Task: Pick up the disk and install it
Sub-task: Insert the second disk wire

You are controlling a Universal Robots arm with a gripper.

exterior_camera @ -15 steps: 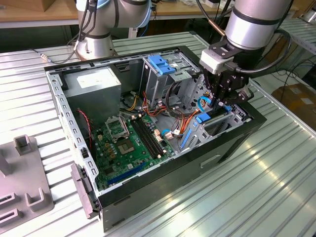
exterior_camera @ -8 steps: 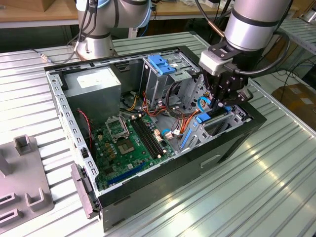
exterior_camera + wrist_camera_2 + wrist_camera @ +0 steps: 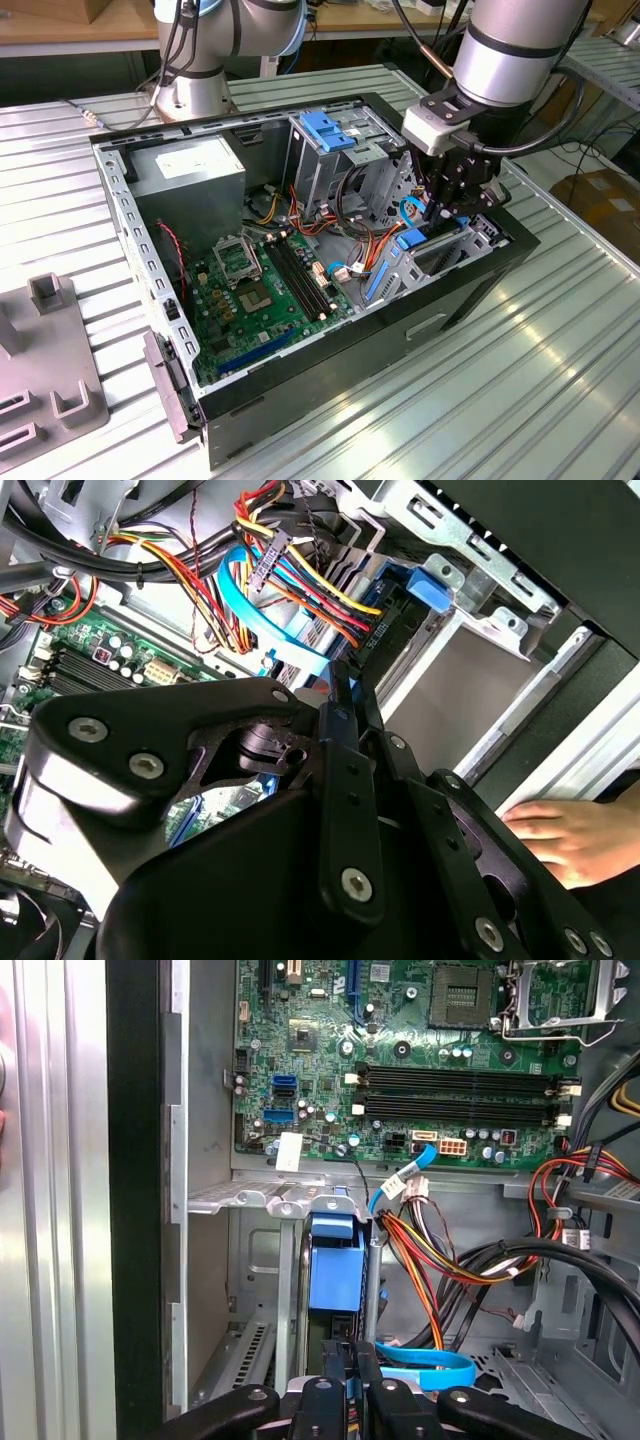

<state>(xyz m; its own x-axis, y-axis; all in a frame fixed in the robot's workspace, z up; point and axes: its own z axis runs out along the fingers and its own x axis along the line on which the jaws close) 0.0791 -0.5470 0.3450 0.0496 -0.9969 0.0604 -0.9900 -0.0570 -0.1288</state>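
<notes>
The disk [image 3: 412,240] sits edge-on in the lower drive bay at the front corner of the open computer case [image 3: 470,290], on the exterior view's right. Its blue plastic rail end [image 3: 335,1260] faces up out of the bay slot. My gripper [image 3: 442,212] hangs straight above it inside the case. In both wrist views the black fingers [image 3: 322,1385] stand pressed together, and the gripper [image 3: 348,1365] is right at the disk's blue end. Whether the tips touch it is hidden. My gripper [image 3: 340,685] has nothing thick between its fingers.
A bundle of coloured cables [image 3: 365,250] and a blue flat cable [image 3: 430,1365] lie close beside the bay. Further in are the motherboard [image 3: 260,285], a grey power-supply box [image 3: 190,165] and a blue-topped cage [image 3: 335,130]. A person's hand [image 3: 560,835] rests at the table edge.
</notes>
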